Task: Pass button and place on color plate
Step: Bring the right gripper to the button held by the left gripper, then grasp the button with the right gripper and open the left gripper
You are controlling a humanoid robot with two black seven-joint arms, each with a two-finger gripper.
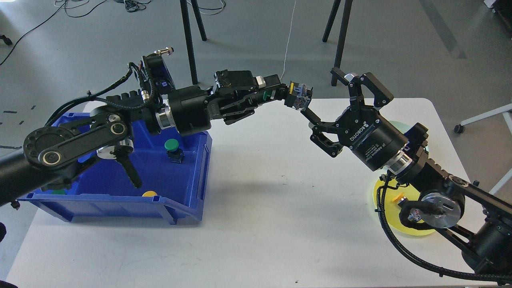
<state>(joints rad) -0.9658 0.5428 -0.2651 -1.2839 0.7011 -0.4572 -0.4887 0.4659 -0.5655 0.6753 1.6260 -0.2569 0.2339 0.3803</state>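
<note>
My left gripper (285, 93) is shut on a button (298, 97) with a green cap and a yellow-and-blue block, holding it out above the table's far edge. My right gripper (321, 94) is open, its jaws spread wide just right of the button; the lower finger (310, 120) reaches under it without clear contact. The yellow plate (383, 200) at the right is partly hidden by my right arm and holds a yellow button (398, 197). Only a sliver of the pale green plate (416, 125) shows behind my right wrist.
A blue bin (202, 160) stands at the left under my left arm, with a green button (172, 146), a yellow button (149, 194) and another green one (59, 192) inside. Black stand legs (340, 40) rise behind the table.
</note>
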